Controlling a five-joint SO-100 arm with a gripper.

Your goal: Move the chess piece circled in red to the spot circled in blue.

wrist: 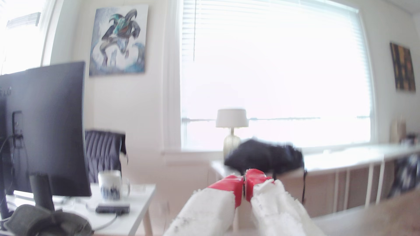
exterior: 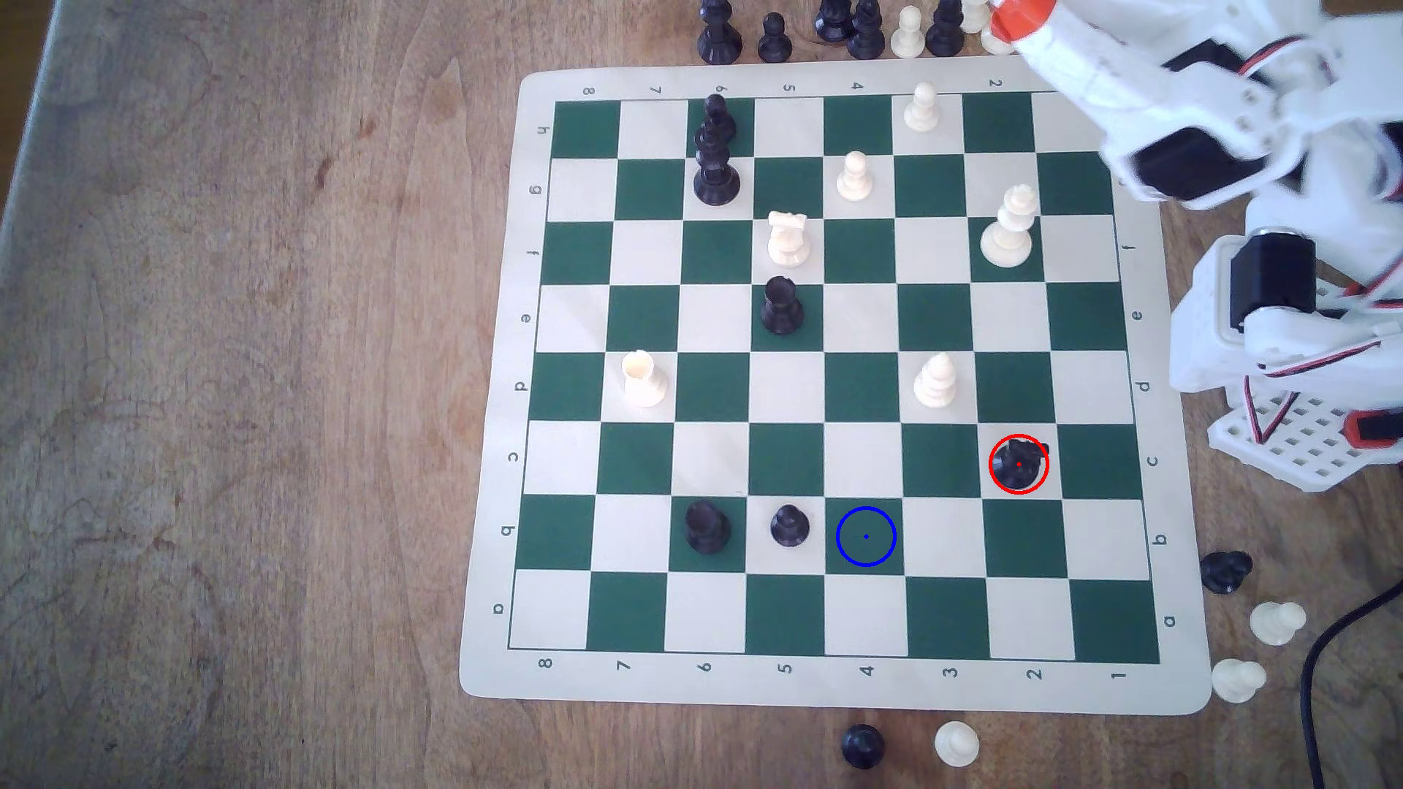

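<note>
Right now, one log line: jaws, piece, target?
gripper: jaws shut, empty, raised off board | black knight: upright in red ring, untouched | blue-ringed square: vacant | phase: pre-approach

The hand (wrist: 245, 181) has two white fingers (wrist: 211, 211) with red tips pressed together, holding nothing. It points at a bright window (wrist: 284, 74). A dark monitor (wrist: 45, 127) stands at nine o'clock.

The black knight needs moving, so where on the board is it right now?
In the exterior view, the black knight stands inside the red ring toward the board's right side, diagonally below the white bishop.
</note>
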